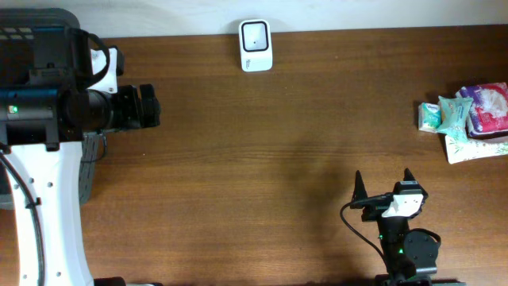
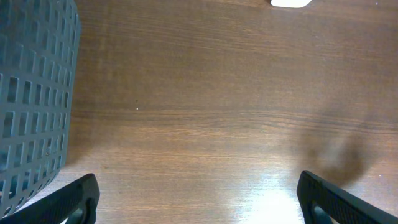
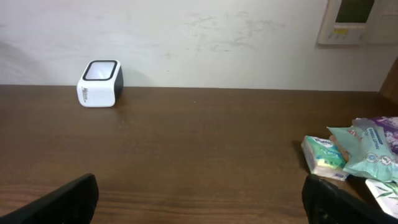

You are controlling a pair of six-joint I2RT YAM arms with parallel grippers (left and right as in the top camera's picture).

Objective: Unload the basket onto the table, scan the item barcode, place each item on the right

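Note:
The white barcode scanner (image 1: pixel 255 45) with a dark window on top stands at the table's far edge, also seen in the right wrist view (image 3: pixel 99 83). A pile of soft packets (image 1: pixel 472 119) lies at the right edge: a small green-white pack (image 3: pixel 323 155), a teal one and a purple one. My left gripper (image 1: pixel 155 107) hangs open at the far left, with bare wood between its fingers (image 2: pixel 81 199). My right gripper (image 1: pixel 382 179) stands open near the front edge, left of and nearer than the packets, holding nothing (image 3: pixel 200 199).
A dark grey mesh basket (image 2: pixel 31 93) stands at the left, partly under the left arm (image 1: pixel 87 171). A pale wall runs behind the table, with a wall-mounted panel (image 3: pixel 354 18) at upper right. Brown wood (image 1: pixel 262 159) lies between scanner, packets and grippers.

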